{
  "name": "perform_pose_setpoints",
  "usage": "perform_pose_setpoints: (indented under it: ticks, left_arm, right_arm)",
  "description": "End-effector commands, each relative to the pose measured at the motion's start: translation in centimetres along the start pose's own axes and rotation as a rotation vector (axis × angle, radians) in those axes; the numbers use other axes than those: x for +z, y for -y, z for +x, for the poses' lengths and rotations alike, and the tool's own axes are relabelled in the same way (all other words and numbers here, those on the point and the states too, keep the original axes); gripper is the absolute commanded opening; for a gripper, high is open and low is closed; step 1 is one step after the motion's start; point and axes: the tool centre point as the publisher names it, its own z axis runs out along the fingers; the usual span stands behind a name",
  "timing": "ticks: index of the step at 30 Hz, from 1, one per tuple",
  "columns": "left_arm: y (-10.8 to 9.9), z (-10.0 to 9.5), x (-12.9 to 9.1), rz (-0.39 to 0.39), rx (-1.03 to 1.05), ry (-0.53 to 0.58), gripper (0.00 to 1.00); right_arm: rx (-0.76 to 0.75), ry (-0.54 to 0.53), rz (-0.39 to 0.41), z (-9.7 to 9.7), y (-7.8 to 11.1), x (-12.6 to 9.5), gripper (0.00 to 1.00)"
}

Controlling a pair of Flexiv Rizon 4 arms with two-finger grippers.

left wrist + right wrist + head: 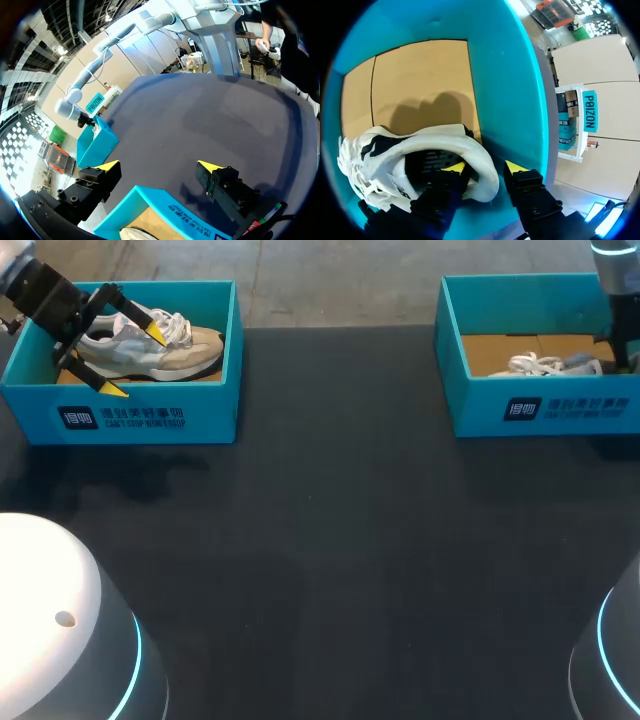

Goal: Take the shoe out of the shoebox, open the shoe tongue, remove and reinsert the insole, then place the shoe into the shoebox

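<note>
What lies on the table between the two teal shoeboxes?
Nothing. In the head view, the dark table is bare between the left shoebox and the right shoebox.

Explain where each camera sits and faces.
Head view: above, behind; faces down at table; left gripper, right arm show.
Left wrist view: on wrist; faces across table, over left shoebox; left gripper shows.
Right wrist view: on wrist; faces into right shoebox, white shoe; right gripper shows.
Shared: head and left wrist both show right shoebox, right arm.
</note>
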Motion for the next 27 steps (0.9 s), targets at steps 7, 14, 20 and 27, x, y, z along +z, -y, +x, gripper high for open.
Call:
perform_pose_setpoints:
  ticks: [7,14,20,27]
  left_arm:
    - [0.0,0.0,0.0,-0.001,0.000,-0.003,1.00]
    - [0.0,0.0,0.0,-0.001,0.000,-0.003,1.00]
    - [0.0,0.0,0.0,-0.001,0.000,-0.003,1.00]
    - [0.0,0.0,0.0,-0.001,0.000,-0.003,1.00]
  right_arm:
    - [0.006,-0.008,-0.028,-0.8,1.0,-2.3,0.60]
    - [-0.003,-0.070,-0.069,-0.8,1.6,-5.2,0.69]
    - [-0.025,-0.102,-0.123,-0.4,2.0,-7.6,0.70]
    - [-0.065,-0.190,-0.176,0.2,2.5,-10.8,0.80]
